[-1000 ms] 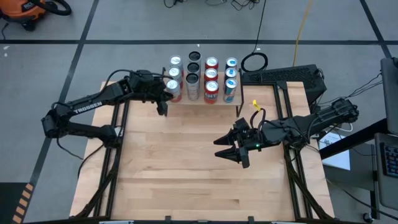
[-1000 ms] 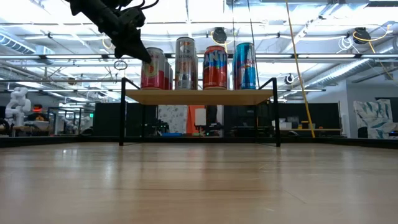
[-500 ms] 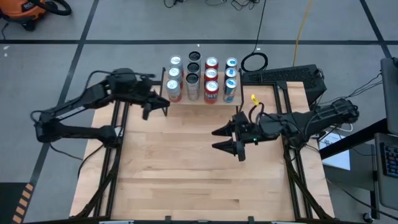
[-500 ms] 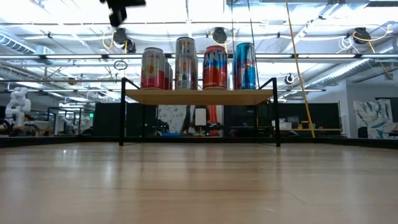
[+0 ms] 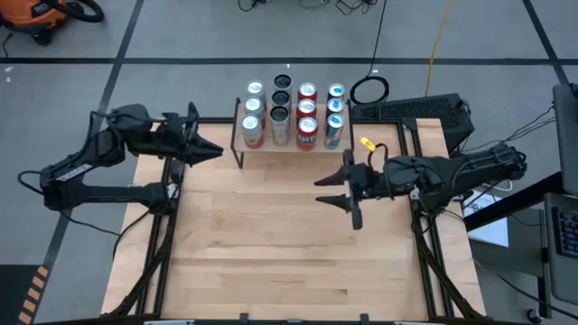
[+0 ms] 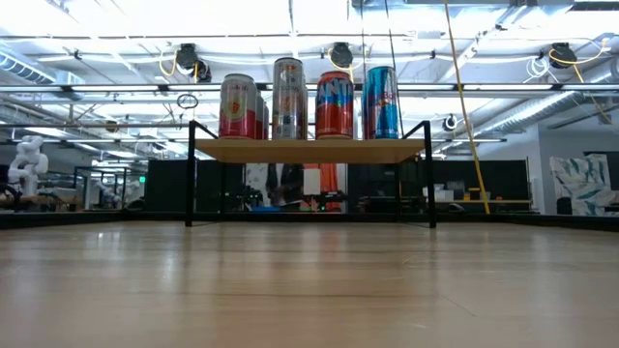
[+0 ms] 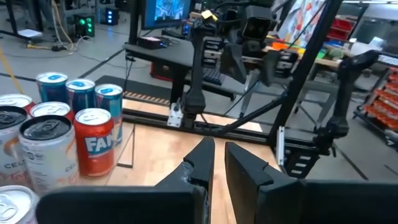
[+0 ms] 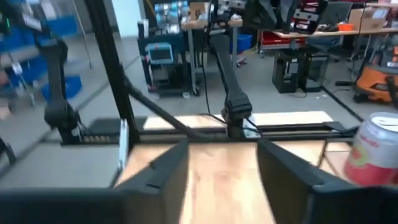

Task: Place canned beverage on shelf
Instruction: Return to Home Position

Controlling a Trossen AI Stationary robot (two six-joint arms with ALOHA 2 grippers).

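The shelf (image 6: 309, 150) stands at the table's far edge, a light board on thin black legs. Several cans stand upright on it in rows (image 5: 293, 113); the low view shows a red-and-white can (image 6: 238, 106), a silver one (image 6: 288, 99), a red one (image 6: 335, 104) and a blue one (image 6: 381, 102) in front. My left gripper (image 5: 215, 150) hovers left of the shelf, pointing level toward it, shut on nothing (image 7: 219, 163). My right gripper (image 5: 332, 191) hovers open and bare over the table, on the near side of the shelf's right end (image 8: 221, 168). Neither gripper shows in the low view.
Bare wooden tabletop (image 5: 271, 244) spreads from the shelf to the near edge. Black frame rails run along the table's left side (image 5: 167, 226) and right side (image 5: 424, 244). A black keyboard (image 5: 411, 110) lies at the far right corner.
My left gripper has drawn back from the shelf's front left can, toward the table's left edge and upward, tipping from pointing down to about level; it has left the low view. My right gripper has moved a little toward the far edge and rolled about its own axis.
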